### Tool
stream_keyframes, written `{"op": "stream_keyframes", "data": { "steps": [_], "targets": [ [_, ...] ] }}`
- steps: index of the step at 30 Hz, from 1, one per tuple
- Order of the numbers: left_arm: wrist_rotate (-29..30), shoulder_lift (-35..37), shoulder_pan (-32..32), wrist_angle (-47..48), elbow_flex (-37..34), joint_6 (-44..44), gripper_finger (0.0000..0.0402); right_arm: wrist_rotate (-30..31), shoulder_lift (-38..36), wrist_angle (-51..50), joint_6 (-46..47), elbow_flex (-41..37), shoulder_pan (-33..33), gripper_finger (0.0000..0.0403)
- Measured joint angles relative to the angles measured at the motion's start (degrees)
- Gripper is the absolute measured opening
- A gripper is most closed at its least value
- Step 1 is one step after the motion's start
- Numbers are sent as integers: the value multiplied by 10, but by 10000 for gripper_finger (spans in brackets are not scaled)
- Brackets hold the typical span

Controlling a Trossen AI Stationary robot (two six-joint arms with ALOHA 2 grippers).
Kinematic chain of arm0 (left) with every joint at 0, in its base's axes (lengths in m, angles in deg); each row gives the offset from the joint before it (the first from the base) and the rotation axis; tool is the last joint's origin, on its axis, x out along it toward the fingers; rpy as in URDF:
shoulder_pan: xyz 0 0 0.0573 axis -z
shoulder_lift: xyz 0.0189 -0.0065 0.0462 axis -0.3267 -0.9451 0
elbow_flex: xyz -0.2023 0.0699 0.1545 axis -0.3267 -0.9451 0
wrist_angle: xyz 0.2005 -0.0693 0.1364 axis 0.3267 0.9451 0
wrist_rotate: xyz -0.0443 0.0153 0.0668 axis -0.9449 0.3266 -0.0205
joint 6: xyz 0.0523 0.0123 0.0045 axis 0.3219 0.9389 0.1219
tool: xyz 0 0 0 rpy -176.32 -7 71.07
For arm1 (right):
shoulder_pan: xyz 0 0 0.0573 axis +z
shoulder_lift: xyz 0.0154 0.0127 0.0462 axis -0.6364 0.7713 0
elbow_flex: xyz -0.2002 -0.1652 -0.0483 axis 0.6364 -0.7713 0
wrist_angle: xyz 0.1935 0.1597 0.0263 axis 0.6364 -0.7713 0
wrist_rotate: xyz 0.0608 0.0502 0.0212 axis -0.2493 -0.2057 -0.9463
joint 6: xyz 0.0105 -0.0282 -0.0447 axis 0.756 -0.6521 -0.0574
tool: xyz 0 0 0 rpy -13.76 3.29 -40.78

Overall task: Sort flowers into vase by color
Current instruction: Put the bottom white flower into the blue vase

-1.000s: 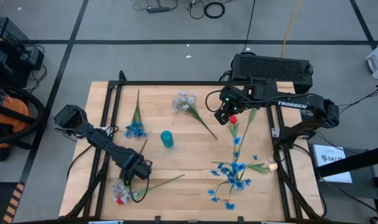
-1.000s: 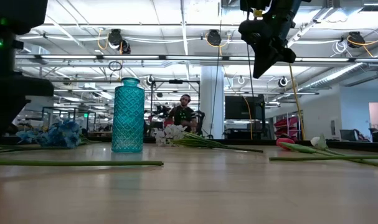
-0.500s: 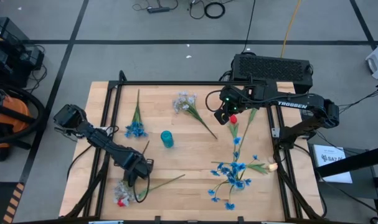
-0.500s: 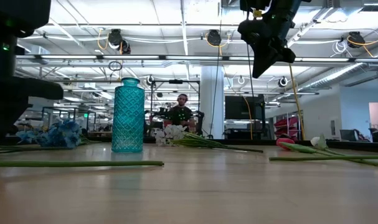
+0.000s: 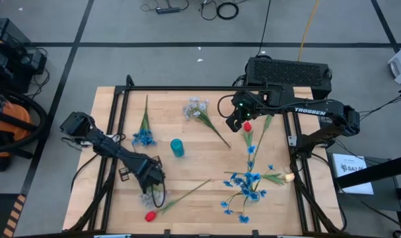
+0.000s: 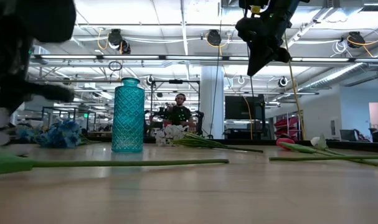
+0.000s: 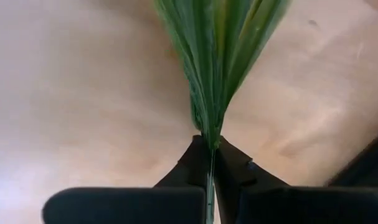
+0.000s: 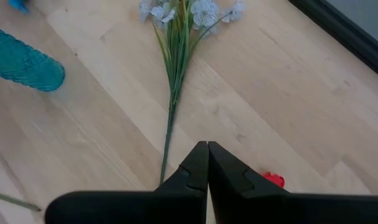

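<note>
- Since a second ago the left end effector (image 5: 152, 178) has shifted a bit toward the middle of the light wooden surface (image 5: 200, 155), and its fingers have gone from partly spread to pinching the green stem of a pale white artificial flower spray.
- A red artificial tulip has moved too: the red head now sits near the front edge, clear of the arm, and the stem (image 5: 183, 196) slants up and to the right in the high view. That's its long axis.
- The left wrist view only shows green leaves (image 7: 217, 56) bunched between the fingers; the bloom is cut off there.
- The right end effector (image 8: 207, 155) hasn't budged, pressed together and empty, above the other pale blue-white spray (image 5: 197, 109).
- The teal glass vase (image 5: 178, 147) stands upright, empty.
- The low view blurs the left arm.
</note>
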Motion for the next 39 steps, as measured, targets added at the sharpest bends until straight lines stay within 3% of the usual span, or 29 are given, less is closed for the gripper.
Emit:
{"op": "stream_keyframes", "data": {
  "steps": [7,13,20,24,28,31,36,39],
  "targets": [
    [15,16,-3,131,69,-55,7,-2,0,-2,-6,0,4,0],
    [75,69,-7,212,121,-120,7,-2,0,-31,-4,0,25,0],
    [90,175,-46,224,147,-227,6,17,0,-62,-2,0,49,0],
    [176,245,-74,213,147,-310,11,68,0,-64,18,0,59,0],
    [292,310,-98,125,147,-373,14,74,0,-63,39,0,63,0],
    [370,349,-112,-9,147,-387,16,74,0,-61,51,0,67,0],
    [434,376,-139,-231,147,-353,14,74,0,-39,52,0,71,0],
    [424,377,-163,-356,131,-317,9,73,0,-15,53,0,71,0]
  ]
}}
